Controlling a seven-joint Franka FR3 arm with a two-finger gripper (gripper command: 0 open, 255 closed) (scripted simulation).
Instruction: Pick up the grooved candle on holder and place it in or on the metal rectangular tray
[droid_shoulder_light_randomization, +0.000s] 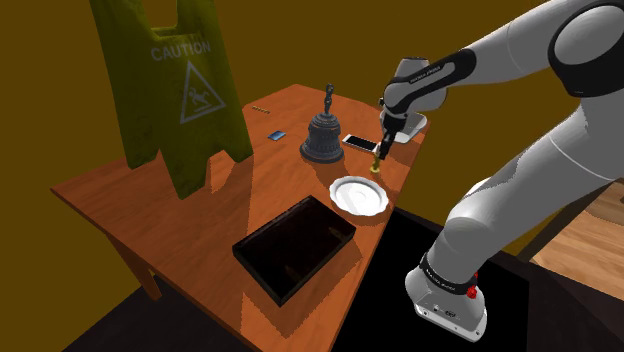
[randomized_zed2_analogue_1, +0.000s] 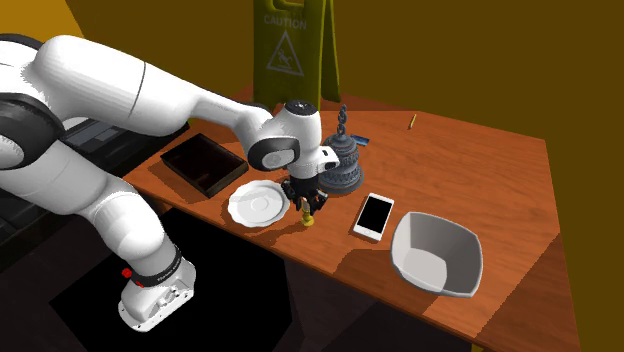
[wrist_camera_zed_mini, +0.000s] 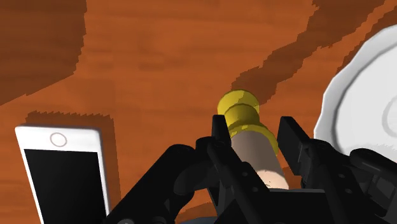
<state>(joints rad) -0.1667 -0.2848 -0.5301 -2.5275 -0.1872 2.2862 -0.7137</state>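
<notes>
Gripper (wrist_camera_zed_mini: 254, 130) open around the pale candle (wrist_camera_zed_mini: 257, 153) above its yellow holder, beside the white plate (droid_shoulder_light_randomization: 360, 195), near the surface (droid_shoulder_light_randomization: 150, 215) edge. Risk: a narrow grip may let it slip before reaching the dark tray (droid_shoulder_light_randomization: 295, 245).

beige candle (wrist_camera_zed_mini: 256, 153) on yellow holder (wrist_camera_zed_mini: 238, 111), upright, between tool's open fingers, near counter (droid_shoulder_light_randomization: 250, 150) edge. dark rectangular tray (droid_shoulder_light_randomization: 295, 248) flat on counter, well apart from it.
</notes>
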